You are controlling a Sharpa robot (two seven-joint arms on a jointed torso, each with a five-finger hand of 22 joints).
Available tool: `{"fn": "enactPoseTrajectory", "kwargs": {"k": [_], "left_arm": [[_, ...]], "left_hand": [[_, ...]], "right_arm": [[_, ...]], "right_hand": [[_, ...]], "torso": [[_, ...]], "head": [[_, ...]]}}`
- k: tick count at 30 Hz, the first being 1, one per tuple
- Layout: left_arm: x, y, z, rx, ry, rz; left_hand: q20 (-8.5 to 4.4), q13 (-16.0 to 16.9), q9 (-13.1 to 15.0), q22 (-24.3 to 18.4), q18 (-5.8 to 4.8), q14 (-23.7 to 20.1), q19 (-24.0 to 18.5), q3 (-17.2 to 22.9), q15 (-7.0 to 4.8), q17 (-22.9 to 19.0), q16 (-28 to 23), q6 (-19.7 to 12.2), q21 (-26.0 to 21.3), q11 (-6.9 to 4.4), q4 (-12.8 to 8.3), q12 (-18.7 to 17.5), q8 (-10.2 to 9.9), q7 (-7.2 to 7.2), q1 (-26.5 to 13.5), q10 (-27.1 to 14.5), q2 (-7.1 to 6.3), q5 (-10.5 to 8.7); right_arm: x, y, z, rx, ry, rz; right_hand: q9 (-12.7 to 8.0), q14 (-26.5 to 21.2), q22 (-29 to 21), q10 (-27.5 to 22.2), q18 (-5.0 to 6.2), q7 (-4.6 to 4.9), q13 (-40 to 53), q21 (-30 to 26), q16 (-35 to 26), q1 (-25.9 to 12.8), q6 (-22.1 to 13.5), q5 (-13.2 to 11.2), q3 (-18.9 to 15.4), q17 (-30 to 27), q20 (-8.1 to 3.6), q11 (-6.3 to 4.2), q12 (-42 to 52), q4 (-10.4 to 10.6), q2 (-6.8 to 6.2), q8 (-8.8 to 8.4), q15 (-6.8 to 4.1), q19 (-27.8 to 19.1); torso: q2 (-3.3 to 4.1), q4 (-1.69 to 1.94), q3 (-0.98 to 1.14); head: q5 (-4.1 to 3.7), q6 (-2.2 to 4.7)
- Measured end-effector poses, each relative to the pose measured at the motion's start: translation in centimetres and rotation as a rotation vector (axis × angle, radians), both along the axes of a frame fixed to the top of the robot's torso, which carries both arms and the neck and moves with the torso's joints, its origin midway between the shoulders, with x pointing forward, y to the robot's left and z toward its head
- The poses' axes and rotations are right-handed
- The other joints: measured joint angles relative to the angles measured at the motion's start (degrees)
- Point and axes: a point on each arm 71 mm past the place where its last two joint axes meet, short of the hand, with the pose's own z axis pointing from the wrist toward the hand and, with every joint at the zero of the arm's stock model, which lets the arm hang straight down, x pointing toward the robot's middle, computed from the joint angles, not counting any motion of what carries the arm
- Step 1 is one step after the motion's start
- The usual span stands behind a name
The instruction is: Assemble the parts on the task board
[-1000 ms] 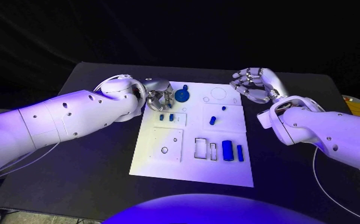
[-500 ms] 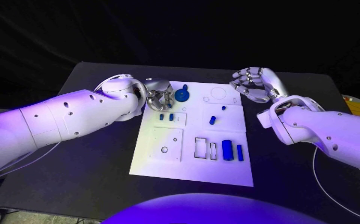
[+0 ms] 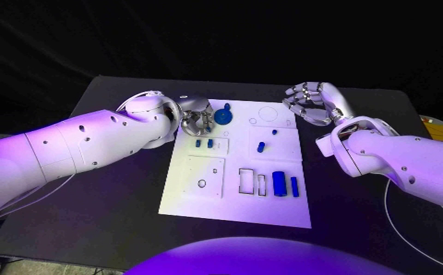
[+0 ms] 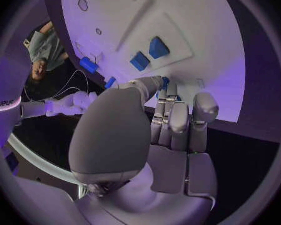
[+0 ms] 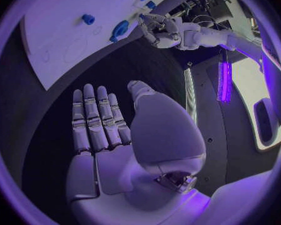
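Spreading across the middle of the black table [image 3: 111, 224] is the white task board [image 3: 235, 208], its long side running from twelve to six o'clock in the head view; the left arm [image 3: 83, 144] reaches in from nine o'clock and the right arm [image 3: 392, 157] from three; the left hand [image 3: 194, 118] sits at the board's far left corner, fingers curled toward a round blue part [image 3: 225, 116] that stands just beside them at about eleven o'clock on the board — whether the fingertips actually grip it or only touch it cannot be told, though the left wrist view shows a sliver of blue right at the fingertips [image 4: 162, 82]; the right hand [image 3: 309, 103] hovers at the board's far right edge, around one o'clock, palm open, fingers straight and side by side, holding nothing, as the right wrist view makes plain; two tall blue blocks [image 3: 285, 186] lie beside their slots near five o'clock on the board; two small blue pegs [image 3: 204, 142] sit side by side left of centre; one short blue pin [image 3: 261, 147] lies near the middle — tilted, apart from the rest.
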Motion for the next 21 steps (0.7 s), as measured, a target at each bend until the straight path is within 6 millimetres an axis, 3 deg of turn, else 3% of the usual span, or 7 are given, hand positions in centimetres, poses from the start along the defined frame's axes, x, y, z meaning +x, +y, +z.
{"fn": "enactPoseTrajectory", "kwargs": {"k": [9,21], "left_arm": [[-0.08,0.17,-0.21,0.003,0.004,0.004],[-0.09,0.32,-0.27,0.005,0.006,0.011]], "left_hand": [[0.03,-0.07,-0.14,-0.68,0.01,-0.33,-0.69,0.00,0.33,-0.99,-0.22,-0.45,-0.43,0.34,0.00,-0.74,-0.58,-0.01,-0.22,-0.35,-0.21,0.00],[0.61,-0.37,-1.34,-3.33,0.00,-2.69,-3.09,-0.59,1.24,-4.94,-1.55,-4.74,-2.39,1.33,0.26,-4.00,-4.12,0.58,-1.13,-2.59,-1.13,0.00]], "right_arm": [[0.00,-0.03,0.00,0.000,0.000,-0.001],[0.02,-0.04,-0.01,-0.001,0.000,-0.001]], "right_hand": [[0.00,0.00,0.00,0.00,0.00,0.00,0.00,0.00,0.00,0.00,0.00,0.00,0.00,0.00,0.00,0.00,0.00,0.00,0.00,0.00,0.00,0.00],[-0.09,0.00,-0.15,0.00,0.00,0.00,0.00,0.00,0.00,0.00,0.00,0.00,0.00,-0.21,0.00,0.00,0.00,0.00,0.00,0.22,0.00,0.00]], "torso": [[-0.05,0.04,-0.02],[-0.07,0.05,-0.05]], "head": [[-0.07,-0.05],[0.02,-0.08]]}}
